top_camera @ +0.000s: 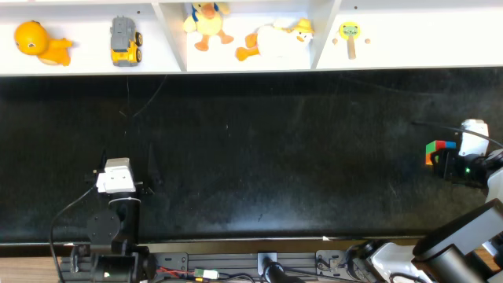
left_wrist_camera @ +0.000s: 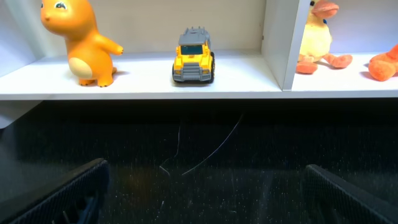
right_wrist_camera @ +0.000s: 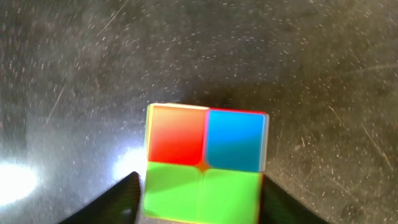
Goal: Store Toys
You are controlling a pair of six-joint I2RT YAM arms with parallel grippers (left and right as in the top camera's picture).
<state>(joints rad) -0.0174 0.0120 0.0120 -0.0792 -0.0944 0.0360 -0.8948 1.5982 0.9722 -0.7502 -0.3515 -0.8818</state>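
Observation:
A colour cube with red, blue and green faces is above the black table at the far right. My right gripper holds it, with one finger against each side of the cube, low over the table. My left gripper stands open near the left front of the table, with nothing between its fingers, facing the white shelf. On the shelf stand an orange figure, a yellow toy truck and a plush duck.
The white shelf runs along the table's back edge, split by dividers. It also holds a lying plush duck and a small rattle toy. The wide black tabletop lies between the arms and the shelf.

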